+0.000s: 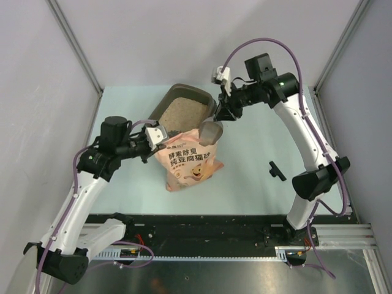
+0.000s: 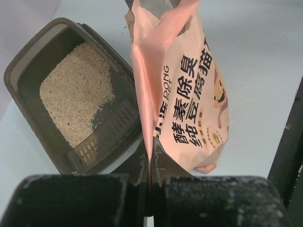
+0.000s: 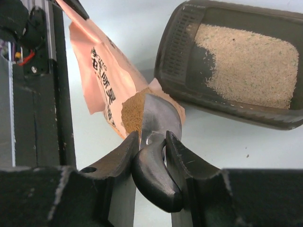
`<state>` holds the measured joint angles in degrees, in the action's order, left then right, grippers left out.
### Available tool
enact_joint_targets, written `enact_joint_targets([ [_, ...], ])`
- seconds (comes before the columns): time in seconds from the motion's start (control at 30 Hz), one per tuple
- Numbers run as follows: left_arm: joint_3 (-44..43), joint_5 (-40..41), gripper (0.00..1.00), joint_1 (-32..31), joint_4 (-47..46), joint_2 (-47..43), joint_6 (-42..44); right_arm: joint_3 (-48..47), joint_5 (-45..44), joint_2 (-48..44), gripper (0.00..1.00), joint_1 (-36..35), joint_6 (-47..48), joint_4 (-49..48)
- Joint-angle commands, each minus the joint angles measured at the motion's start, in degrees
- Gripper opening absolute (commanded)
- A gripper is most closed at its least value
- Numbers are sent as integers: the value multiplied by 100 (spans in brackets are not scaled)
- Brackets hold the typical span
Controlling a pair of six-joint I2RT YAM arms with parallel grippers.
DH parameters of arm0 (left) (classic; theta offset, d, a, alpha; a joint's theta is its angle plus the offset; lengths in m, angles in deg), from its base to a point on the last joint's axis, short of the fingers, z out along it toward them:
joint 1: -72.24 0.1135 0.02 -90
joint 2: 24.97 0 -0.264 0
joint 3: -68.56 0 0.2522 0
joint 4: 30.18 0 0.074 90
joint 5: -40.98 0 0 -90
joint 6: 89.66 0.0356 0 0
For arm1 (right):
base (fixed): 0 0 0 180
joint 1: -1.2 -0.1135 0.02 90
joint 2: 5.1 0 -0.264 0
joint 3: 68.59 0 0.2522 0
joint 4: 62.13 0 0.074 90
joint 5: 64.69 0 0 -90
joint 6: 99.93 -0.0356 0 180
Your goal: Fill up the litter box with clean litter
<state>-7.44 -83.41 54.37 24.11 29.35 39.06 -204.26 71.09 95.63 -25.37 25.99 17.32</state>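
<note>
The dark grey-brown litter box (image 1: 161, 105) lies at the back of the table with a layer of pale beige clean litter (image 1: 185, 112) in it. A salmon-pink bag (image 1: 191, 162) stands just in front of it. My left gripper (image 1: 160, 136) is shut on the bag's top edge (image 2: 150, 118) and holds it upright. On the other side, my right gripper (image 1: 224, 114) is shut on the dark handle (image 3: 154, 175) of a grey metal scoop (image 3: 160, 118). The scoop's bowl sits in the bag's open mouth against brownish litter (image 3: 133, 112).
A small black part (image 1: 277, 170) lies on the table to the right of the bag. Grey walls enclose the table on both sides. A black rail (image 1: 202, 223) runs along the near edge.
</note>
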Motion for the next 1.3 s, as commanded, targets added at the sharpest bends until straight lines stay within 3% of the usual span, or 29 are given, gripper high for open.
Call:
enact_joint_targets([
  [0.0, -245, -261, 0, 38, -441, -361, -93, -527, -437, 403, 0, -252, 575, 893],
  [0.1, -236, -305, 0, 38, -432, -405, -189, -108, -901, 439, 0, -340, -563, 306],
  [0.23, -227, -437, 0, 38, -450, -440, -435, 947, -1948, -61, 0, -446, -2136, -1571],
  [0.33, -236, -516, 0, 12, -502, -423, -611, 1536, -2493, -527, 0, -533, -2878, -2243],
  [0.7, 53, -850, 0, -252, -1074, -695, -1287, 2126, -5103, -563, 0, -1386, -3513, -1876],
  [1.0, 520, -437, 0, -261, -1206, -766, -1446, 3233, -4631, -721, 0, -1377, -3654, -2350],
  [1.13, 257, -796, 0, -270, -1206, -485, -1648, 3550, -4096, -607, 0, -1439, -4222, -2210],
  [1.27, 220, -938, 0, -279, -1346, -554, -1482, 4043, -3464, -703, 0, -1395, -4566, -2736],
])
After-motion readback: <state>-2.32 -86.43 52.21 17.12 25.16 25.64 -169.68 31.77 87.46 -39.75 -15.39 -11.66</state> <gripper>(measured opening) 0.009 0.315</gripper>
